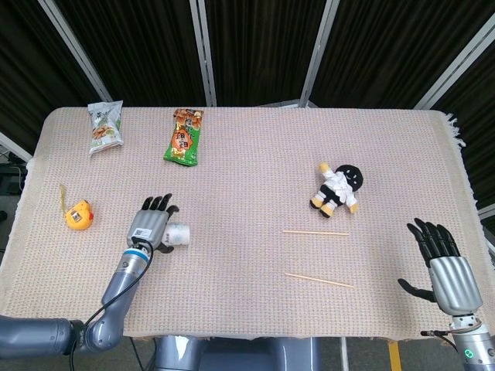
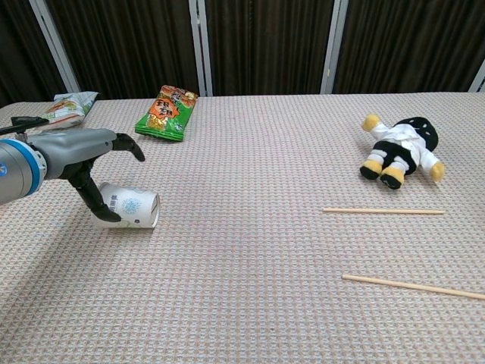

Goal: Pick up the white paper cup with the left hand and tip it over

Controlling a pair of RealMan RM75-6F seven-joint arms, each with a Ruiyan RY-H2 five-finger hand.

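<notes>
The white paper cup [image 1: 179,233] lies on its side on the woven tablecloth, its mouth facing left. My left hand [image 1: 153,224] hovers over the cup's mouth end at the left [image 2: 83,152]. Its fingers are spread and lifted off the cup. The thumb reaches down along the cup's near side, and I cannot tell whether it touches. My right hand [image 1: 442,259] is open with fingers apart, off the table's front right corner, seen only in the head view.
A green snack bag [image 2: 168,112] and a pale snack bag [image 2: 67,108] lie at the back left. A yellow tape measure [image 1: 77,214] sits left of the hand. A plush doll [image 2: 402,150] and two wooden sticks [image 2: 383,211] [image 2: 413,286] lie to the right.
</notes>
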